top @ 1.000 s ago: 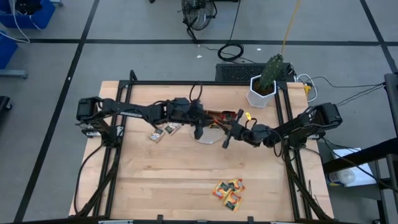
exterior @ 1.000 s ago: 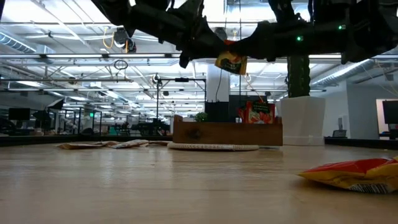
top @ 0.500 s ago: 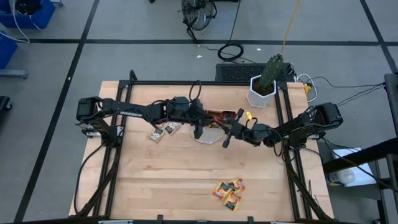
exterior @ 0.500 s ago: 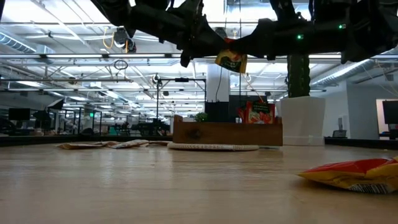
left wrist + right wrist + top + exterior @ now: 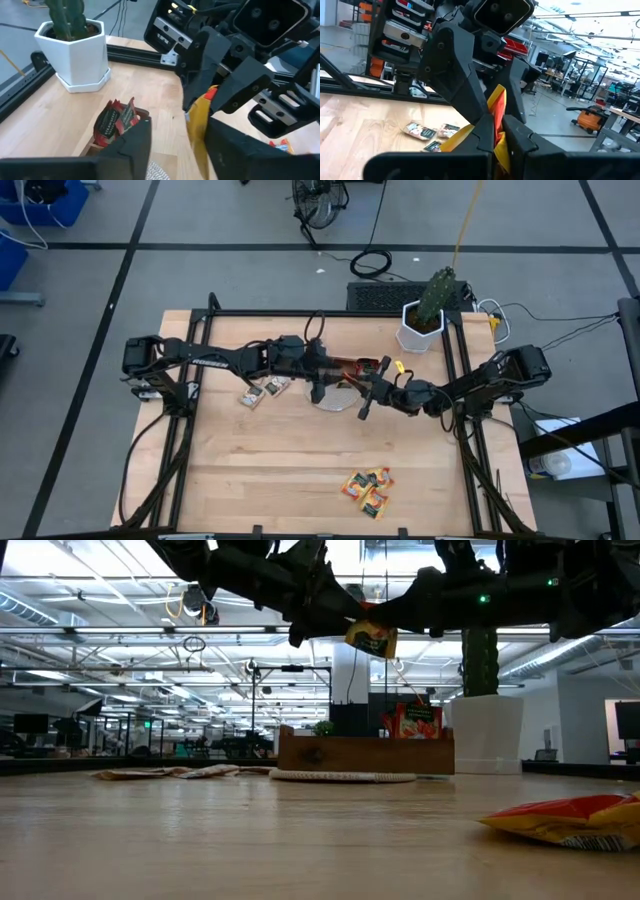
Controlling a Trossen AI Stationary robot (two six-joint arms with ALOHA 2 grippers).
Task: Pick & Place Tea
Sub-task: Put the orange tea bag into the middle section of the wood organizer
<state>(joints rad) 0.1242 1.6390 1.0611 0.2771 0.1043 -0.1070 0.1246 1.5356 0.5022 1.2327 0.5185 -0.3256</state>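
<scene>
An orange-yellow tea sachet (image 5: 371, 638) hangs in the air above the brown wooden tray (image 5: 365, 753). My right gripper (image 5: 496, 131), reaching in from the table's right, is shut on it. My left gripper (image 5: 180, 132) comes from the left and is open, one finger on each side of the sachet (image 5: 198, 125). Red sachets (image 5: 117, 120) stand upright in the tray's compartment. Beige sachets (image 5: 262, 391) lie flat left of the tray. More orange-yellow sachets (image 5: 367, 489) lie in a pile near the front edge. My right gripper pinches the sachet's upper part (image 5: 212, 94) between its two fingers, coming in about level from the table's right. The sachet hangs below the fingers, lifted clear of the tray. My left gripper stands open around the sachet; whether a finger touches it I cannot tell.
A white pot with a cactus (image 5: 424, 325) stands at the far right behind the tray. A flat round white mat (image 5: 335, 398) lies just in front of the tray. Black frame rails (image 5: 465, 380) run along the table's left and right sides.
</scene>
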